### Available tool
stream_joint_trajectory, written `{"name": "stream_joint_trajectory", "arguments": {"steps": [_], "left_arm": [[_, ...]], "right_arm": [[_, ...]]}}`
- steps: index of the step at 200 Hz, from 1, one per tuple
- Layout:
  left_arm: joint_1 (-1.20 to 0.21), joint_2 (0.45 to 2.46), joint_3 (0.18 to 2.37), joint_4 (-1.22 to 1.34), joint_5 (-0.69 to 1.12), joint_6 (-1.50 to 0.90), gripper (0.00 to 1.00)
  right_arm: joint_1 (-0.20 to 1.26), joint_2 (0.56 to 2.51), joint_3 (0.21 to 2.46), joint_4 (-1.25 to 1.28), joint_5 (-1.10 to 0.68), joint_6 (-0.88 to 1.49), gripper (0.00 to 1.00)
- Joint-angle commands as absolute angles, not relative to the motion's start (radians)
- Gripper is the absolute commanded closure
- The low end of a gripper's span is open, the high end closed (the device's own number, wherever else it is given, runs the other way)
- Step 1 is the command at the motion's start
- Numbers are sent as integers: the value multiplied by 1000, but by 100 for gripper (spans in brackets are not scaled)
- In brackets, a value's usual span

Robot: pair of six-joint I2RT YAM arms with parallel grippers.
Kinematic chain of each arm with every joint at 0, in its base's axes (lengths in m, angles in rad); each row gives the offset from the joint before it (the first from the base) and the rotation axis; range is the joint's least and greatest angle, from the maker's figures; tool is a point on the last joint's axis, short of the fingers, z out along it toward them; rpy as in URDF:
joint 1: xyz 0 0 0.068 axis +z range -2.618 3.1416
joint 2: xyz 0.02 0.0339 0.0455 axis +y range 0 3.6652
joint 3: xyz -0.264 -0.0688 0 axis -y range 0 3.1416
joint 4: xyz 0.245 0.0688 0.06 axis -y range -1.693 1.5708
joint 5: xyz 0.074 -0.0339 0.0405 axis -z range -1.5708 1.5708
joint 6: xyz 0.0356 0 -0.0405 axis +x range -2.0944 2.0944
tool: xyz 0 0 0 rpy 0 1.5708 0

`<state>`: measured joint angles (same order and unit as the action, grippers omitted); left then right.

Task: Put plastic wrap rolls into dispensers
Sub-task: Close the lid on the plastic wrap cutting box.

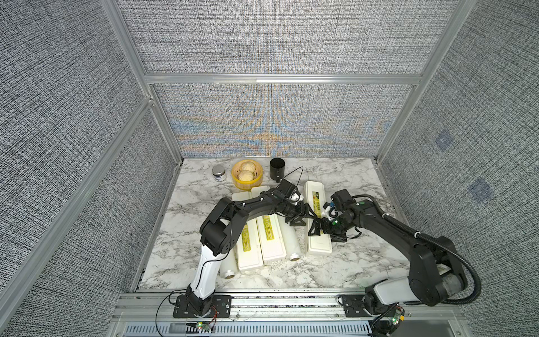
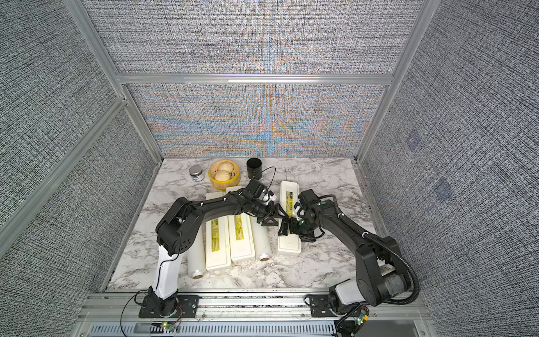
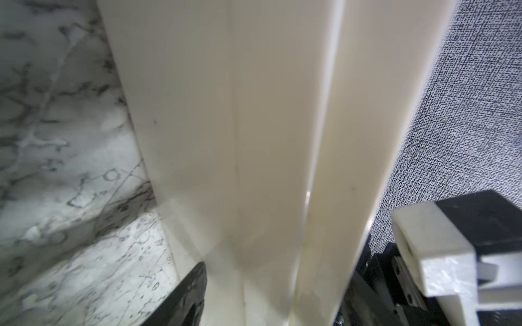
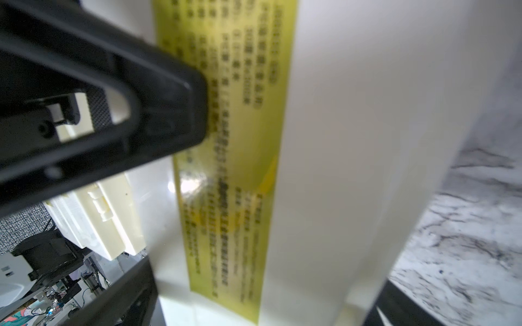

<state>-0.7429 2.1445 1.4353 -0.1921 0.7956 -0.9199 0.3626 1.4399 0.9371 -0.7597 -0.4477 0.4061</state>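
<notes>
**A:** Where were the rolls when u checked?

**B:** I saw two, both lying on the tabletop [image 1: 350,271], outside the boxes. One roll [image 1: 290,239] lay btw the middle box [image 1: 272,248] and the right-hand box [image 1: 319,248], just beside the middle one. The other roll [image 1: 227,267] lay left of the left box [image 1: 248,258], its far part hidden under my L arm [image 1: 233,216].

**A:** And the pincers?

**B:** Both were at the right-hand box, approx halfway along it. My R pincer [image 1: 326,233] was spread wide, astride the box w/ a finger [image 4: 130,296] at each long side. The box lay label-side up. On the R wrist cam the yellow label [image 4: 240,141] filled the middle, text too blurred to read. My L pincer [image 1: 309,217] was at the box's left edge, and on that same cam one finger [image 4: 158,113] of it lay over the label's edge. The L wrist cam gave me mostly that box's cream side. Apart or together for the L one? Couldn't tell, tbh.

**A:** Other stuff?

**B:** A small jar [image 1: 218,173], a yellow steamer [image 1: 248,184] w/ two buns [image 1: 246,175] and a black cup [image 1: 277,170] stood in a row at the back of the tabletop.
</notes>
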Motion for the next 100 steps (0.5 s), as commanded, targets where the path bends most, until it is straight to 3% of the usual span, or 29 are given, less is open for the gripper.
{"name": "stream_joint_trajectory", "arguments": {"steps": [1,100], "left_arm": [[-732,2185,1396,-398,625,-851,30],[-709,2172,1399,-398,609,-848,33]], "right_arm": [[364,1443,931,-772,-443,390,1],[405,1478,984,-845,-313,462,1]]}}
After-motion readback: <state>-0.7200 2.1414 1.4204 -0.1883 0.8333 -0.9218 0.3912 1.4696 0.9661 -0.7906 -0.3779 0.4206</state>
